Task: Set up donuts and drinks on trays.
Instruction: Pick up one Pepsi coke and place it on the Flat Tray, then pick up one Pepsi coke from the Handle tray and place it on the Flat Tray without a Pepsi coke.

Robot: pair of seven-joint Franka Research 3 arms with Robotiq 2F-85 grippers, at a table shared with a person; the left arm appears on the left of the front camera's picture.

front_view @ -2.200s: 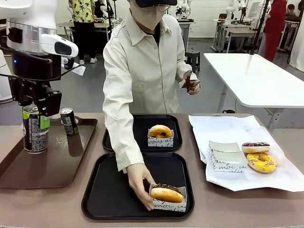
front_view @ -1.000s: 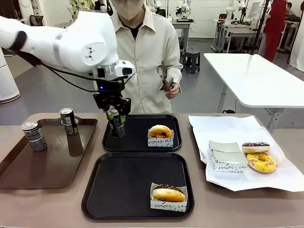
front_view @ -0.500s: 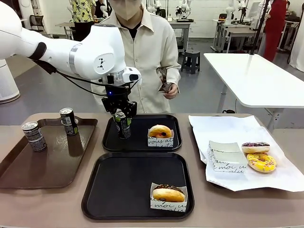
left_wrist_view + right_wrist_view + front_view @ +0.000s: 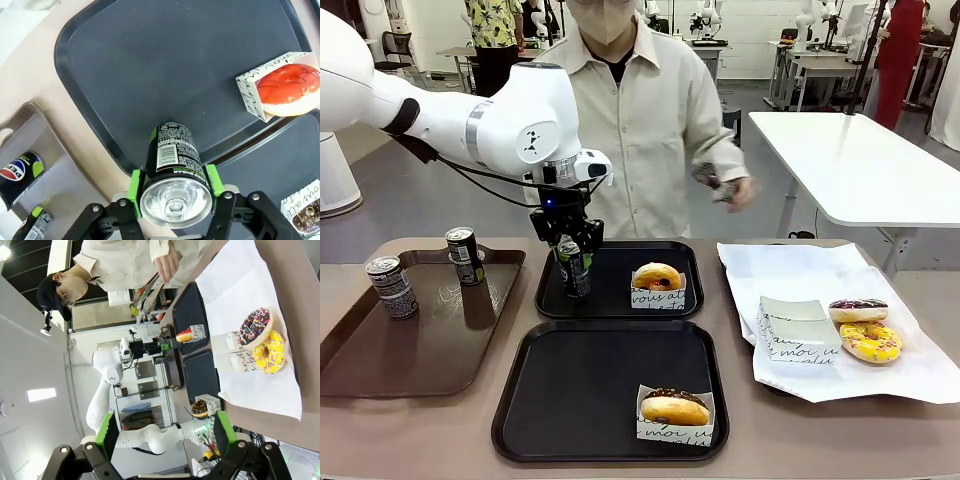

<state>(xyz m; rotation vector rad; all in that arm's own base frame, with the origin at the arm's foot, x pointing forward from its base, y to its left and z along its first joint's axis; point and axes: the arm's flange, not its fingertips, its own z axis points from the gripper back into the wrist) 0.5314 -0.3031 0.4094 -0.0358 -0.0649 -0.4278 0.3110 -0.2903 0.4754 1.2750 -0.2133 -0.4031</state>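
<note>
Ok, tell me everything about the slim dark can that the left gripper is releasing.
The slim dark can has a silver top, a white printed label and green marks. It stands upright, being released near its top by the left gripper, green pads on both sides, over the left part of the far black tray; whether its base touches the tray is unclear. A sleeved donut sits apart, to its right.

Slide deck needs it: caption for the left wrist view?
Left claw releases a can at the black tray, donut nearby.
</note>
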